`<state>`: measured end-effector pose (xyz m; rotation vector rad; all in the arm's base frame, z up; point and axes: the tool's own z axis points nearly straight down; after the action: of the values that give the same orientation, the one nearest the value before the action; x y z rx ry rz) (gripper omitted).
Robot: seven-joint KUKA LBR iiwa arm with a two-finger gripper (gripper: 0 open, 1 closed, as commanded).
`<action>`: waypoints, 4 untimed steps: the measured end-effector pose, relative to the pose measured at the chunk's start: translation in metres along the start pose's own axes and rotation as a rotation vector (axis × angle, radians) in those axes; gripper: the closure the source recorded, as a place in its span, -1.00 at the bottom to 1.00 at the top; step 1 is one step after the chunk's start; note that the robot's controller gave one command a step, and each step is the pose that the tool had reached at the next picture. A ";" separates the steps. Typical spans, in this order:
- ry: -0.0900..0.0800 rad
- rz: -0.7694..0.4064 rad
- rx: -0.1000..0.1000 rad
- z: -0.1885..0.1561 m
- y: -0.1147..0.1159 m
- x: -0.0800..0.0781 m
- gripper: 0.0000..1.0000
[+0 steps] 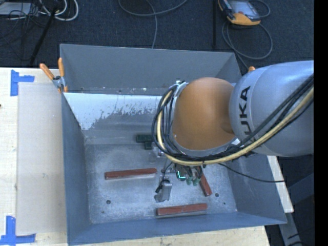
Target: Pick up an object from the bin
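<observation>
My gripper (164,190) reaches down from under the arm's orange cover to the bin floor, right of the middle. It stands between three reddish-brown flat sticks. One stick (130,174) lies to its left, its right end close to the gripper. A second stick (182,209) lies just in front of the gripper, near the bin's front wall. A third stick (205,185) lies slanted to its right, partly hidden under the arm. I see nothing held in the gripper.
A small dark block (143,138) lies near the back of the bin floor, left of the arm. The arm and its orange cover hide the right part of the bin's back. The bin's walls slope down to the floor.
</observation>
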<state>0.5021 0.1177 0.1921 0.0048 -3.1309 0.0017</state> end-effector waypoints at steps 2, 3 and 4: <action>-0.010 -0.058 -0.001 0.122 -0.001 -0.052 1.00; -0.015 -0.270 -0.002 0.120 0.057 -0.121 1.00; -0.013 -0.266 -0.001 0.121 0.055 -0.121 -1.00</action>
<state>0.6214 0.1733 0.0699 0.4218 -3.1150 -0.0018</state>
